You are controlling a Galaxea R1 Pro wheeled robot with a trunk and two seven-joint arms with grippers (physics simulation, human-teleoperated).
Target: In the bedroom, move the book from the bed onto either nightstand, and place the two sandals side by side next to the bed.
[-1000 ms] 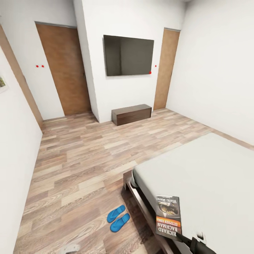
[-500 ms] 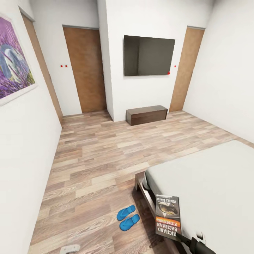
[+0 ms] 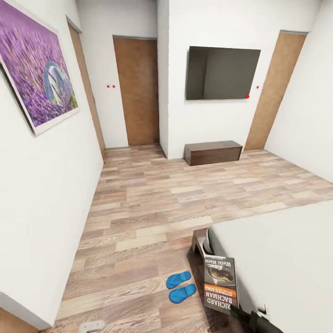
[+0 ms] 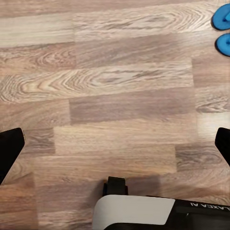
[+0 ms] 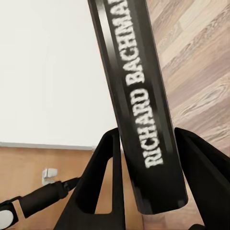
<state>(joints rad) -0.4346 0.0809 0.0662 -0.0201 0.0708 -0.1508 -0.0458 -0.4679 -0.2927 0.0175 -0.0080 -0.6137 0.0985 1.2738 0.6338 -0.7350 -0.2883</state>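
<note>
Beside the bed, the view has swung left; no nightstand sighted yet. Sandals lie paired on the floor. Right gripper clamps the book; left fingers spread wide, empty.

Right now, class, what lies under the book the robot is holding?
Under the book lie the bed's edge and wood floor. The book covers whatever is directly beneath it.

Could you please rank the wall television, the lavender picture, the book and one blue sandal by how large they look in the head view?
1. Lavender picture, though it is nearer the camera.
2. Television.
3. Book.
4. Sandal.
</note>
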